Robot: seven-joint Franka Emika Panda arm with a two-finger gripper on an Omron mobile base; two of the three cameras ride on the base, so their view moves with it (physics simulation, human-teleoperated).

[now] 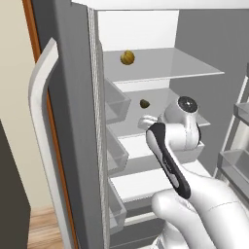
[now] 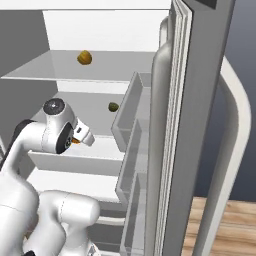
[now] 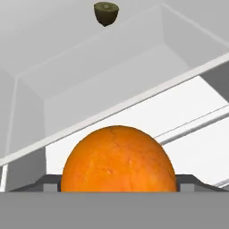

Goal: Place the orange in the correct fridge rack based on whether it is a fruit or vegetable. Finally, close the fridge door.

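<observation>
Orange (image 3: 118, 160) held between fingertips of gripper (image 3: 118, 188), clamped at widest girth; sliver visible at wrist in right base view (image 2: 75, 141). Located inside open fridge, at front edge of rack (image 1: 165, 95), above its level. Judged light, firm, round, skin slightly slick: may roll on release. Keep hold across equator. Dark lump (image 3: 106, 12) rests on rack; tan item (image 1: 127, 57) on shelf above.
</observation>
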